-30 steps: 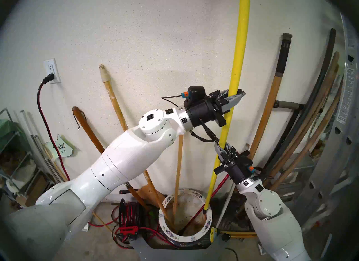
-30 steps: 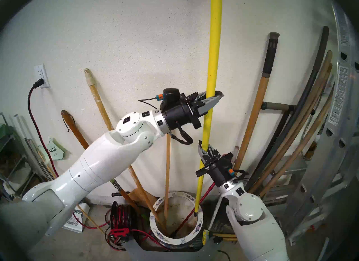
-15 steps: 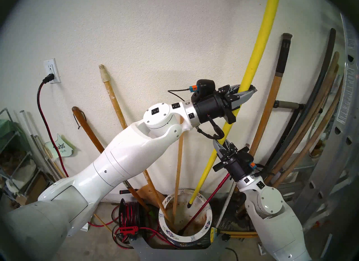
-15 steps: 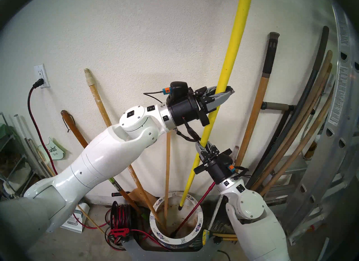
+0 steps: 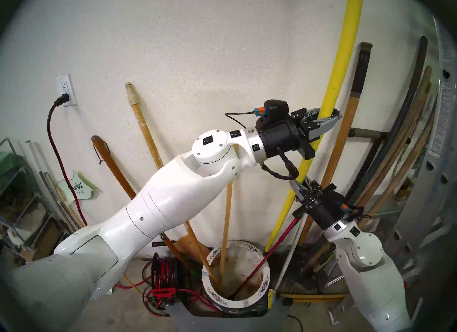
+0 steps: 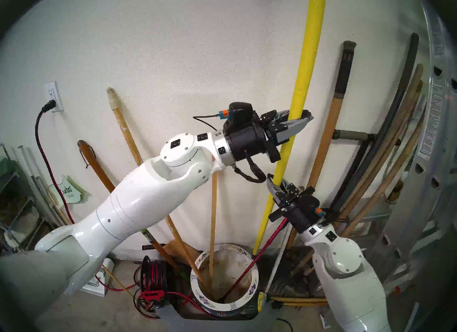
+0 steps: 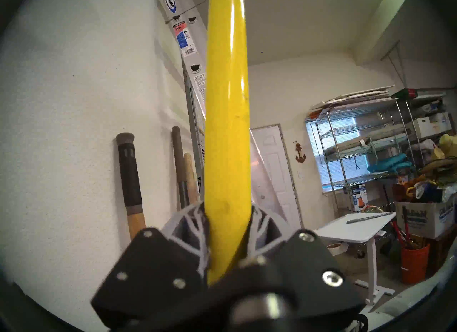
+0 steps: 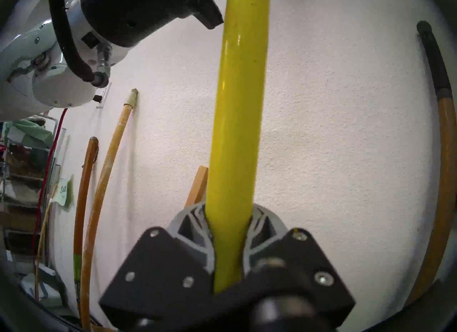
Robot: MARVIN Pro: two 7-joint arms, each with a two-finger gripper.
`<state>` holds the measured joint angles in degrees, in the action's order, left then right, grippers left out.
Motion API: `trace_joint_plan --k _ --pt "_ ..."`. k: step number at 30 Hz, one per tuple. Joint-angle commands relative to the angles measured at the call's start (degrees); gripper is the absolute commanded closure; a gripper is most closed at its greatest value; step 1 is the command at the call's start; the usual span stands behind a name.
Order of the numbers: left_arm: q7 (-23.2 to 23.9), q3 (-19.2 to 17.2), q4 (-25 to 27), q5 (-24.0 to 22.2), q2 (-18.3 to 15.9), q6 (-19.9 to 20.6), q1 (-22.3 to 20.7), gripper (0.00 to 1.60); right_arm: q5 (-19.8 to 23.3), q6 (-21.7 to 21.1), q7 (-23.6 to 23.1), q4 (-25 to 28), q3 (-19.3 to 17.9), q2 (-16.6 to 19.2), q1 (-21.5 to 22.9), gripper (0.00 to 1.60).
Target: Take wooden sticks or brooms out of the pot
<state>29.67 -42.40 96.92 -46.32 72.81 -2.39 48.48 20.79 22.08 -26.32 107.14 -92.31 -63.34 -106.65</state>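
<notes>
The broom's yellow handle (image 5: 333,81) slants from the top right down to its lower end, which is just outside the pot's back right rim; its head is out of view. My left gripper (image 5: 330,117) is shut on the handle high up, also in the left wrist view (image 7: 227,225). My right gripper (image 5: 300,184) is shut on it lower down, also in the right wrist view (image 8: 230,222). The flowered pot (image 5: 235,304) holds the pale pole with the cream threaded tip (image 5: 143,126), the thin slat (image 5: 226,225) and a red cane (image 5: 262,262).
A dark brown handle with a cord loop (image 5: 111,160) leans on the wall at the left. Several long tool handles (image 5: 395,151) and a metal ladder (image 5: 440,151) crowd the right. A red cord reel (image 5: 165,274) sits left of the pot. A wall outlet (image 5: 64,90) is at the far left.
Both arms moved right with the yellow handle. Its lower end left the pot's right rim, passed over the opening, and now is outside the pot behind the right rim.
</notes>
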Motion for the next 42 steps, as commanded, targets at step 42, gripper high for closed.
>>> trace_joint_plan --k 42 --pt "-3.37 -1.54 3.97 2.19 0.32 2.97 -0.68 1.6 -8.23 -6.95 1.99 24.98 1.32 -0.74 -16.52 1.6"
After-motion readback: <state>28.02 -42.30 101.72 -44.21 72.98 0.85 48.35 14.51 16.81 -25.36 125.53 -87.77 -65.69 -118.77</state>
